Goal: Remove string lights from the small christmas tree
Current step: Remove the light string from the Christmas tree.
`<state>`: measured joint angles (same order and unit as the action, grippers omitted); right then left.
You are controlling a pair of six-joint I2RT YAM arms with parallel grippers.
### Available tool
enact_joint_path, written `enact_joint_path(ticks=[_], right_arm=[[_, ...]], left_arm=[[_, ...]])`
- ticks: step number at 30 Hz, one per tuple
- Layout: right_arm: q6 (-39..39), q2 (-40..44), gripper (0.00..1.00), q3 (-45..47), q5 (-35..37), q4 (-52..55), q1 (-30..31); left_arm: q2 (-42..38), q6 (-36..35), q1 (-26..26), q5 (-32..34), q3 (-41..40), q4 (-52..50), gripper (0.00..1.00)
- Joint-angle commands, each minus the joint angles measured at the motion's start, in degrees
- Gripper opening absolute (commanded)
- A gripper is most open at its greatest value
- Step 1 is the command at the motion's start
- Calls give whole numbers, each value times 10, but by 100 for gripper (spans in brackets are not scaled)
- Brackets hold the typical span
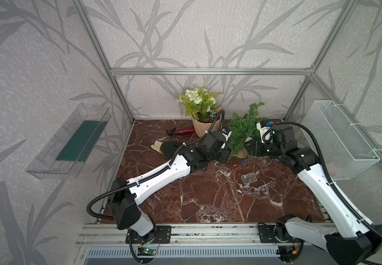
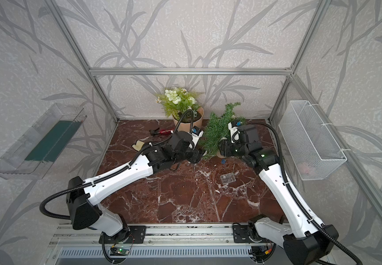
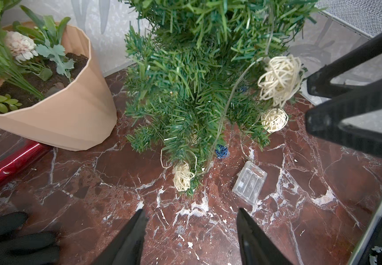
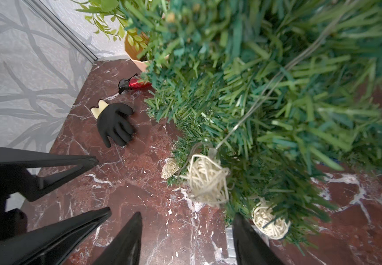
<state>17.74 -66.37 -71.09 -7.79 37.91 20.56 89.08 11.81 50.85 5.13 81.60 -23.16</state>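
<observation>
Nearest me the red marble table point(image 1: 208, 206) lies open between the two arm bases, the widest free room in the cell. The first thing on it is the one clear battery box point(image 1: 249, 178) of the string lights point(image 3: 274, 119), lying flat and apart from everything but its own thin pale wire. That wire climbs into the small christmas tree point(image 1: 242, 130), a single bushy green pine, and hangs draped through the lower branches. I count three cream balls point(image 4: 207, 180) of loose woven strands dangling there, and one blue ball point(image 1: 243, 161) on the stone by the tan base. The two arms flank the tree. The left fingers point(image 3: 132, 238) are spread wide and grip nothing, low on its left. The right fingers point(image 4: 128, 241) are also parted and empty on its right, with a cream ball just beside one tip. Further back one peach pot point(image 1: 204, 128) of white flowers stands just beside the tree, against the rear wall. One red spray bottle point(image 1: 184, 131) and one black glove point(image 4: 115, 124) lie left of it. Walls close three sides, with a clear tray point(image 1: 70, 142) on the left one and a white wire basket point(image 1: 341, 137) on the right
</observation>
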Motion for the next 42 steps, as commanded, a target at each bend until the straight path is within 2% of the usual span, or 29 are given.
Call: enact_joint_path(ticks=[1,7,11,16,20,22,29,36,42], right_arm=[[0,-10,57,-13,55,-17,11],[2,-29,55,-31,67,-23,13],[0,1,56,-48,69,-11,6],[-4,30,63,-72,70,38,-56],[15,54,68,-35,26,49,-164],[11,63,68,-15,17,53,-198],[-9,67,70,71,38,41,-207],[1,31,71,167,34,-41,-211],[24,-5,70,164,-18,-99,-240]], left_arm=[[-13,10,-3,9,-13,7,63],[-18,10,-3,-3,-25,22,63],[-17,-2,-3,-11,-12,12,63],[-19,-9,-2,-19,-8,12,64],[-15,-6,-3,-24,-9,12,64],[-10,-5,-3,-24,-8,13,65],[12,1,-3,-34,-2,10,78],[15,1,-3,-34,1,-2,79],[7,-4,-2,-46,10,-14,79]])
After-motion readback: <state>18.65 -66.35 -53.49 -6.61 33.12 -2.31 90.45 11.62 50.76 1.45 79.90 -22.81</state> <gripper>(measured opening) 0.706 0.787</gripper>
